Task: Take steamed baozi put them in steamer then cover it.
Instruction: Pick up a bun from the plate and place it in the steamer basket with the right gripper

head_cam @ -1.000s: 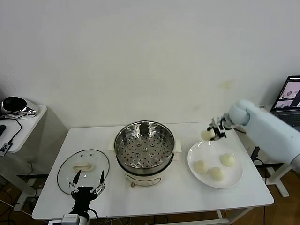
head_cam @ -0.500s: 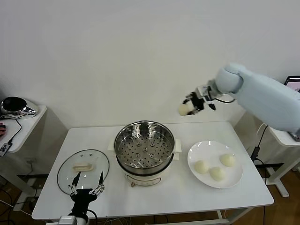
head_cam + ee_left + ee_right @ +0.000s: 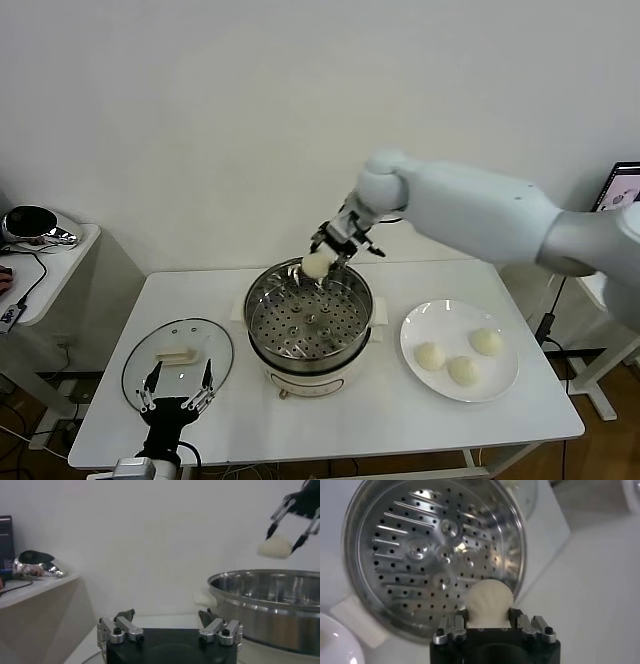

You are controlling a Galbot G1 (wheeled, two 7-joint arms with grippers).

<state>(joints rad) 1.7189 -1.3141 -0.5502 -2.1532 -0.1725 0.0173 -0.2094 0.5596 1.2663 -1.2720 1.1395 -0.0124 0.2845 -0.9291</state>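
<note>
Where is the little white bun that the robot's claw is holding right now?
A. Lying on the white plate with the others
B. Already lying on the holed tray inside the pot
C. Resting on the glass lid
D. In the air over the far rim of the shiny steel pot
D: the right gripper is shut on the bun above the steamer's far rim, clear of the perforated tray; three other buns lie on the plate.

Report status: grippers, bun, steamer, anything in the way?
Right gripper shut on one baozi, above steamer far rim. Left gripper open, idle by cover. Three buns on plate. Steamer tray bare, path clear.
</note>
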